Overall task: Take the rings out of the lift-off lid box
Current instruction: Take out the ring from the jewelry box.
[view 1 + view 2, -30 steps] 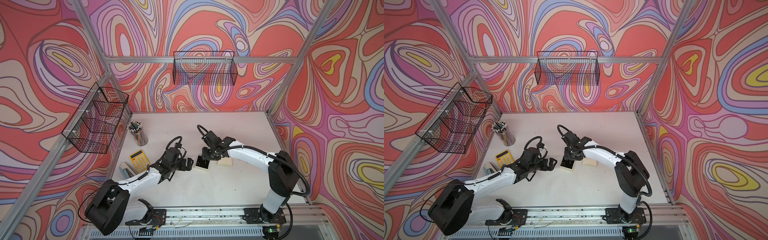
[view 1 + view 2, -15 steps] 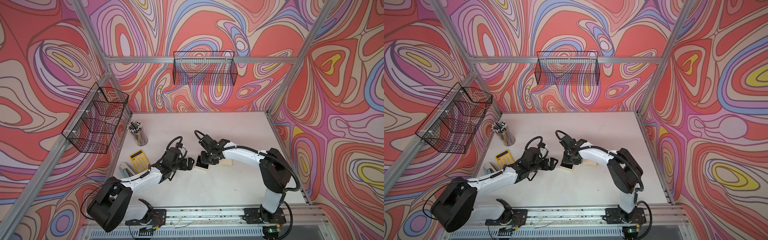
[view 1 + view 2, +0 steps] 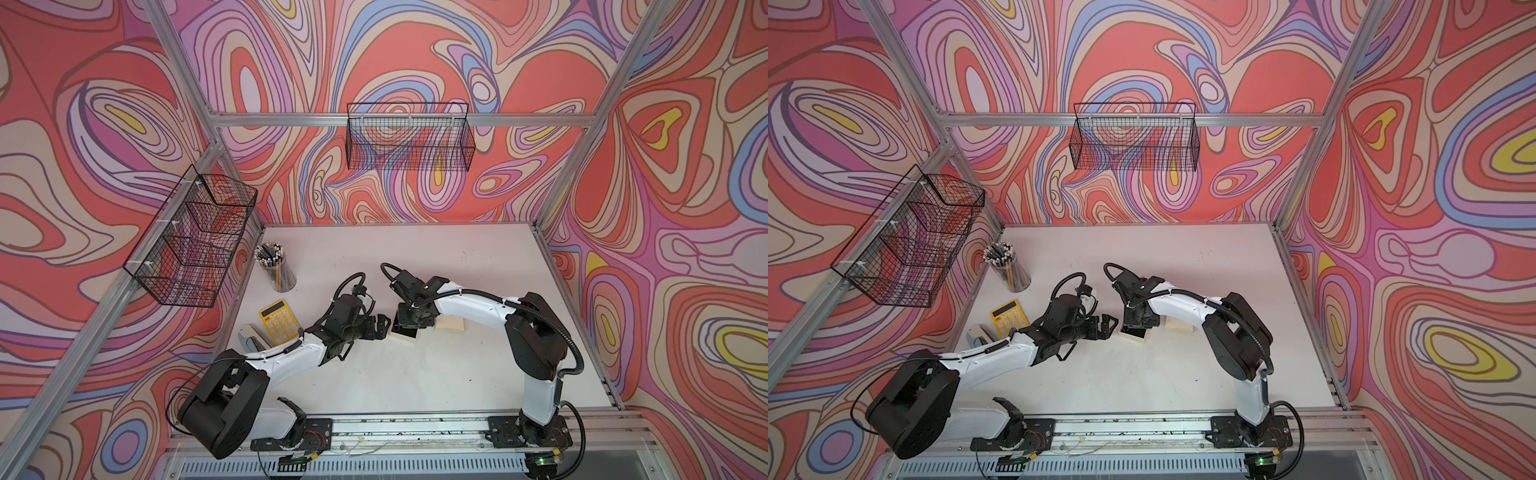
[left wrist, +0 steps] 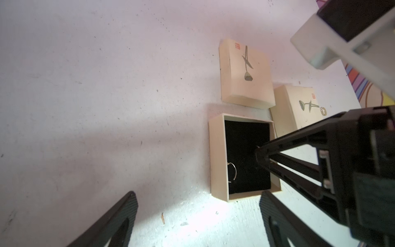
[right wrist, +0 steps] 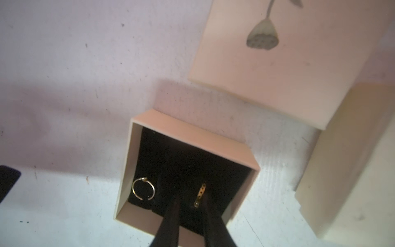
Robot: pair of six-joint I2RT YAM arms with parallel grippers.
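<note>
Reaching with the right gripper [image 5: 190,195] into the open lift-off lid box [image 5: 128,171] near the middle of the white table [image 3: 415,382]. Bracketing a stone-studded ring [image 5: 200,194], standing on edge on the black lining, between narrowly parted jaws; crowding it close against one finger [image 5: 211,213], showing a sliver of gap at the other, so leaving it unclear whether gripping or merely framing it. Leaving a thin plain ring [image 5: 143,191] lying flat in a corner of the same box, apart from the fingers. Holding the left gripper [image 4: 198,193] low just beside the box, jaws spread wide and clutching nothing. Showing the lotus-printed lid [image 4: 245,74] lying flat on the table just beside the box, and a closed cream box [image 4: 299,107] next to both, with another studded ring [image 4: 323,111] on the table just past it. Also showing, well apart on the left arm's side of the table, a cup of pencils [image 3: 276,266] and a yellow calculator [image 3: 280,321].
</note>
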